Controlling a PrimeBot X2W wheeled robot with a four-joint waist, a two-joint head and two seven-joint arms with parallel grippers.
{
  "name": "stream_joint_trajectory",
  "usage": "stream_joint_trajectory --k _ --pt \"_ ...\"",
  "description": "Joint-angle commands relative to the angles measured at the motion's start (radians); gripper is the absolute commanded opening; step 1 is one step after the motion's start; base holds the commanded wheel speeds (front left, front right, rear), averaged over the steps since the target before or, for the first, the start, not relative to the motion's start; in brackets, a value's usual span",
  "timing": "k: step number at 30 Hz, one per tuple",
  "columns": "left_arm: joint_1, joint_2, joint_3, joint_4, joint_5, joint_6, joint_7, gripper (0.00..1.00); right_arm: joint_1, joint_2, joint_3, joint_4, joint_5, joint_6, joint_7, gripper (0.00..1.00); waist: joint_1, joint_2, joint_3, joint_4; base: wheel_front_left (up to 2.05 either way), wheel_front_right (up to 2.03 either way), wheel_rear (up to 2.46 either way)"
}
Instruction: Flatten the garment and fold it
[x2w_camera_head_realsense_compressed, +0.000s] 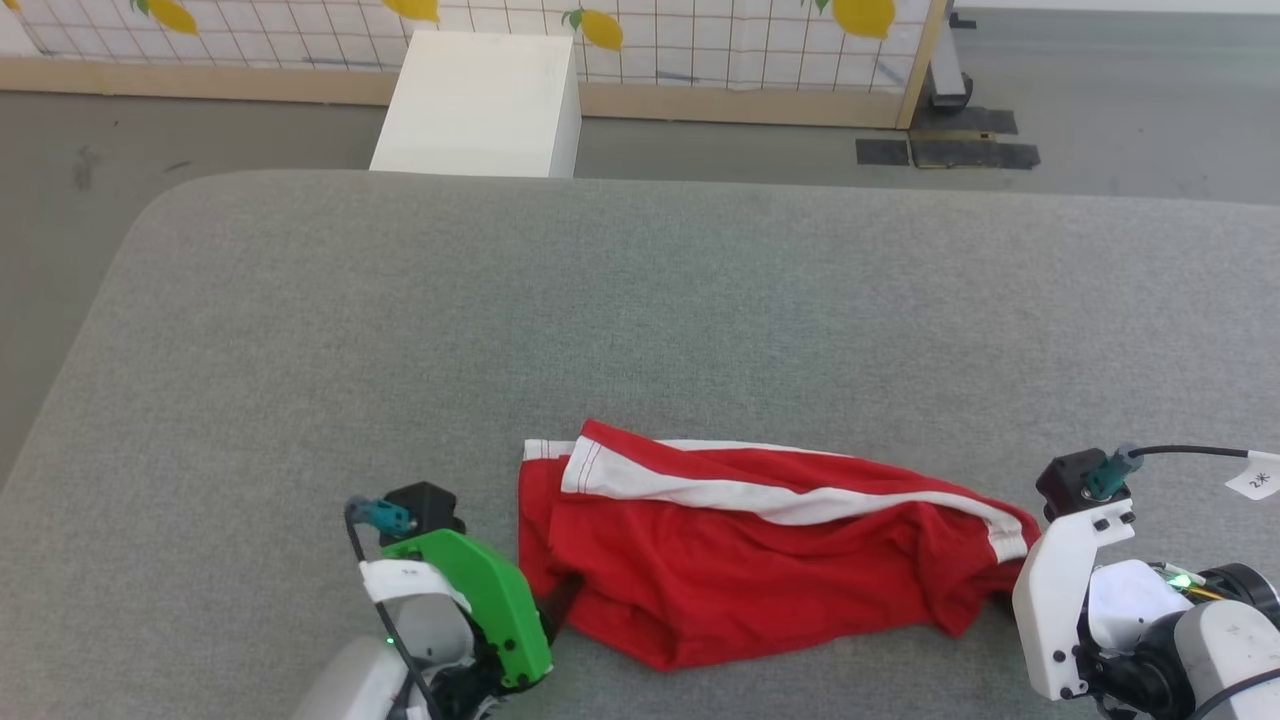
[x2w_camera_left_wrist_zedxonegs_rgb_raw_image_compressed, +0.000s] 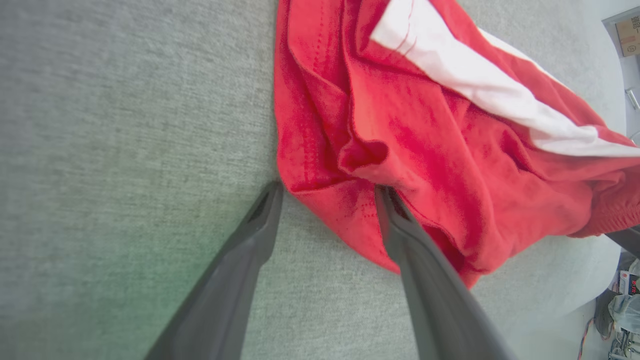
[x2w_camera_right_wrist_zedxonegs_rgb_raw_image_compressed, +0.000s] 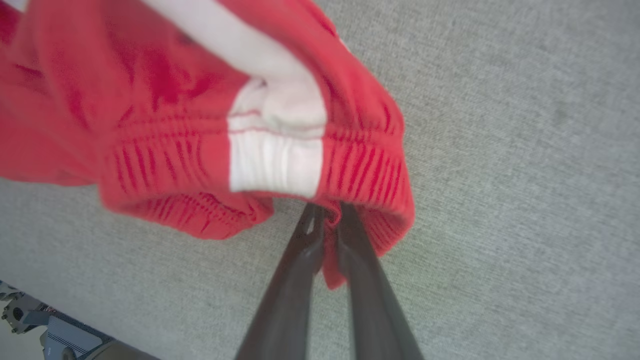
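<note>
While right claw (x2w_camera_right_wrist_zedxonegs_rgb_raw_image_compressed: 327, 214) pinches the waistband (x2w_camera_right_wrist_zedxonegs_rgb_raw_image_compressed: 362, 165), left claw (x2w_camera_left_wrist_zedxonegs_rgb_raw_image_compressed: 328, 189) gapes.

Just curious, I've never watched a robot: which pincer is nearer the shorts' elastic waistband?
Right. The right pincer is shut on the waistband itself; the left pincer stands open at the opposite end of the shorts.

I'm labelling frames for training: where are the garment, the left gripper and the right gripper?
garment (x2w_camera_head_realsense_compressed: 760, 570), head view, red middle panel.
left gripper (x2w_camera_left_wrist_zedxonegs_rgb_raw_image_compressed: 328, 190), left wrist view, midway between its open fingertips.
right gripper (x2w_camera_right_wrist_zedxonegs_rgb_raw_image_compressed: 327, 210), right wrist view, midway between its closed fingertips.
</note>
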Motion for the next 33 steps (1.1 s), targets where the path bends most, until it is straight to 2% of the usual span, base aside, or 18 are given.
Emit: stream_joint_trajectory --k 1,7,10,14,20,24,27,33 --pt "0.022 0.026 0.005 -0.004 0.008 0.010 0.006 1.00 0.009 0.004 -0.001 0.005 0.003 -0.002 -0.015 1.00 0.0001 0.0000 -0.012 -0.002 0.00 0.00 0.00" --pt "0.035 0.077 0.030 -0.105 0.005 0.031 0.029 1.00 0.021 0.016 -0.023 -0.011 0.021 -0.002 -0.056 1.00 0.0001 0.0000 -0.053 -0.005 0.00 0.00 0.00" --pt "0.037 0.098 0.065 -0.170 0.008 0.042 -0.002 1.00 0.041 0.025 -0.052 -0.047 0.044 -0.002 -0.067 1.00 0.0001 0.0000 -0.070 -0.005 0.00 0.00 0.00" --pt "0.040 0.121 0.126 -0.234 0.057 0.021 -0.158 1.00 0.074 0.033 -0.098 -0.115 0.069 -0.002 -0.065 1.00 0.0001 0.0000 -0.080 -0.011 0.00 0.00 0.00" --pt "0.071 0.151 0.171 -0.240 0.177 -0.072 -0.479 1.00 0.111 0.045 -0.178 -0.201 0.117 -0.002 -0.038 1.00 0.0001 0.0000 -0.073 -0.022 0.00 0.00 0.00" --pt "0.078 0.162 0.164 -0.205 0.280 -0.105 -0.669 1.00 0.103 0.025 -0.210 -0.219 0.121 -0.002 -0.020 1.00 0.0001 0.0000 -0.041 -0.019 0.00 0.00 0.00" --pt "0.078 0.144 0.165 -0.189 0.329 -0.112 -0.725 1.00 0.083 -0.005 -0.188 -0.209 0.122 -0.002 -0.009 1.00 0.0001 0.0000 -0.012 -0.014 0.00 0.00 0.00" --pt "0.070 0.077 0.201 -0.187 0.383 -0.127 -0.742 1.00 0.014 -0.062 -0.103 -0.135 0.161 -0.002 -0.007 1.00 0.0001 0.0000 0.057 0.012 0.00 0.00 0.00"
